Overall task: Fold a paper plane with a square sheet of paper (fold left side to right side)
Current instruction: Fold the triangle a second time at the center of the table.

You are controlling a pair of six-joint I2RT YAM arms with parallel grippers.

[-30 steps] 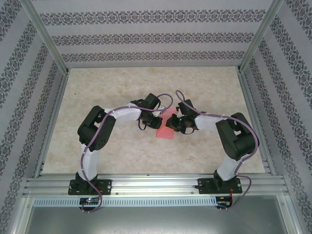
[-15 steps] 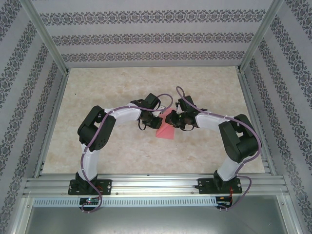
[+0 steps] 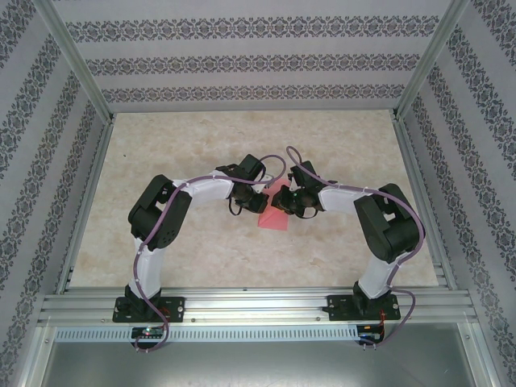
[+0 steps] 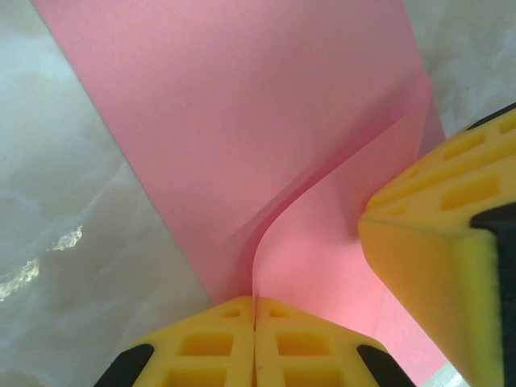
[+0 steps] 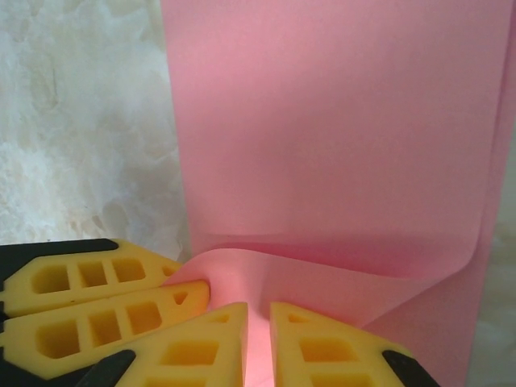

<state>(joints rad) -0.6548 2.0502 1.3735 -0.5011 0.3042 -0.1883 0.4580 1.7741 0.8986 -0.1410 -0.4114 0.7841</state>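
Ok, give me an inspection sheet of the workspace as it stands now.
Surface: light marbled table.
Job's things: pink paper, partly folded, one layer lifted off the table.
Clutter: nothing seen.
Grippers: left gripper shut on a paper edge; right gripper part open at the raised fold.
Cables: purple cables run along both arms, off the paper.
Surroundings: patterned walls, metal frame.

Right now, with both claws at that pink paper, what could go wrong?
The left gripper pinches the lifted flap of the paper, with the right gripper part open close beside it; pulling too hard could tear it. The flap curves loosely rather than lying creased, so the fold may land crooked. The rest of the paper lies flat on the table and might slide as they move.
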